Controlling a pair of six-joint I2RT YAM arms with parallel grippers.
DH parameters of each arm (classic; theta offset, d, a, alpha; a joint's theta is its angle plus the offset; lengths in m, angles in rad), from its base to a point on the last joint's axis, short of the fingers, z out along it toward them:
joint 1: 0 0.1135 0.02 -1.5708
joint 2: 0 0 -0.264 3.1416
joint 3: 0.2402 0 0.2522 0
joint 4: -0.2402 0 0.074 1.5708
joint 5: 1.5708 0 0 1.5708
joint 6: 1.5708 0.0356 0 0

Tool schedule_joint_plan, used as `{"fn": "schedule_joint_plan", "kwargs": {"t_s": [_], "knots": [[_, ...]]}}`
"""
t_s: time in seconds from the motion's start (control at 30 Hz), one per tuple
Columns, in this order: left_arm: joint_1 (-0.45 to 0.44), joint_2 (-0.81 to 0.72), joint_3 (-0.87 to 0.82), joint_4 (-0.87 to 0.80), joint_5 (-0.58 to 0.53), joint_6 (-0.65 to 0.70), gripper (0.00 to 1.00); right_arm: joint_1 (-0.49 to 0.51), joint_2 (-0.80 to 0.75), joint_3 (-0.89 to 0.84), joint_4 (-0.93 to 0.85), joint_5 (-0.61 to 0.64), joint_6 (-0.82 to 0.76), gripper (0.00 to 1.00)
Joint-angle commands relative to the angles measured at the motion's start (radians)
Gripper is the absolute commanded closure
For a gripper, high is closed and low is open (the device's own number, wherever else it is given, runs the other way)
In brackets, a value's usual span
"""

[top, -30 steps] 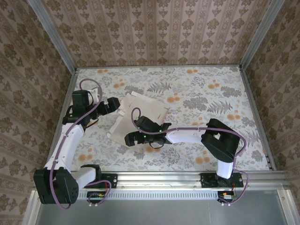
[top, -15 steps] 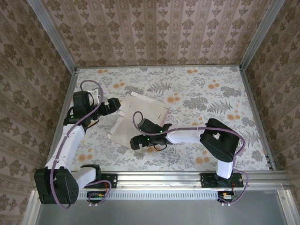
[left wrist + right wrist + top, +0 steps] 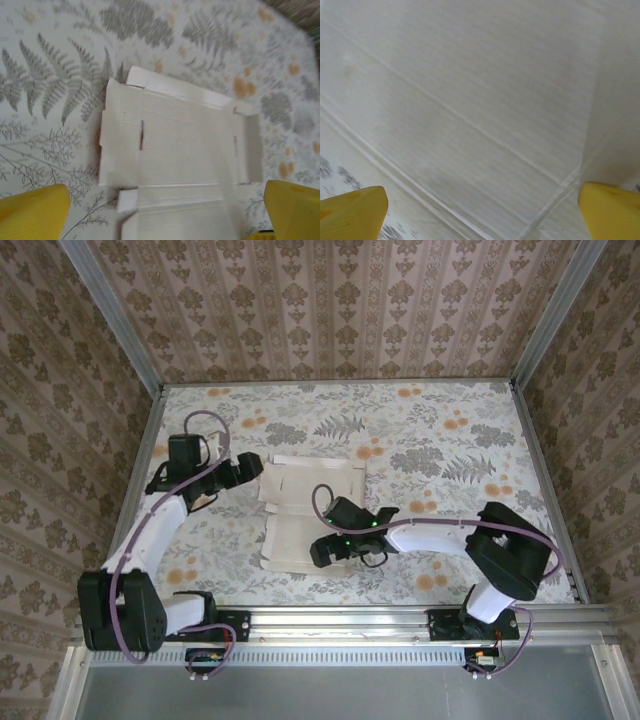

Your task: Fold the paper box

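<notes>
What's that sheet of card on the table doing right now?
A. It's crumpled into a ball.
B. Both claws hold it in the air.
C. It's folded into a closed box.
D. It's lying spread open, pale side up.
D: the paper box lies spread open on the table, its pale inner side up, creases and slots showing.

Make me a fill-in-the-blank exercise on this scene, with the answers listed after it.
1. The paper box lies flat on the table, its inner side facing ___.
2. The left gripper and the right gripper both stand ___, holding nothing.
3. Their fingers are coloured ___.
4. The gripper at the box's near edge is the ___ one.

Answers: up; open; yellow; right
</notes>
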Motion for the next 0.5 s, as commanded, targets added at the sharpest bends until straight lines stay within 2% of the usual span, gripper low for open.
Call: {"fn": "schedule_joint_plan", "kwargs": {"t_s": [0.0,0.17,0.27,0.4,0.47], "knots": [[-0.057,0.071,0.065,-0.086,-0.097,0.046,0.01,-0.019,-0.070,-0.068,-0.130,0.022,-0.053,0.00],[-0.076,0.197,0.091,-0.051,-0.083,0.031,0.06,-0.068,-0.234,-0.143,-0.154,0.032,-0.049,0.00],[-0.086,0.265,0.111,-0.037,-0.056,0.033,0.13,-0.074,-0.324,-0.139,-0.146,0.033,-0.050,0.00],[-0.108,0.353,0.150,-0.039,-0.016,0.046,0.23,-0.075,-0.374,-0.131,-0.064,-0.043,-0.036,0.01],[-0.119,0.375,0.162,-0.041,-0.011,0.047,0.23,-0.073,-0.371,-0.137,-0.015,-0.086,-0.024,0.01]]}}
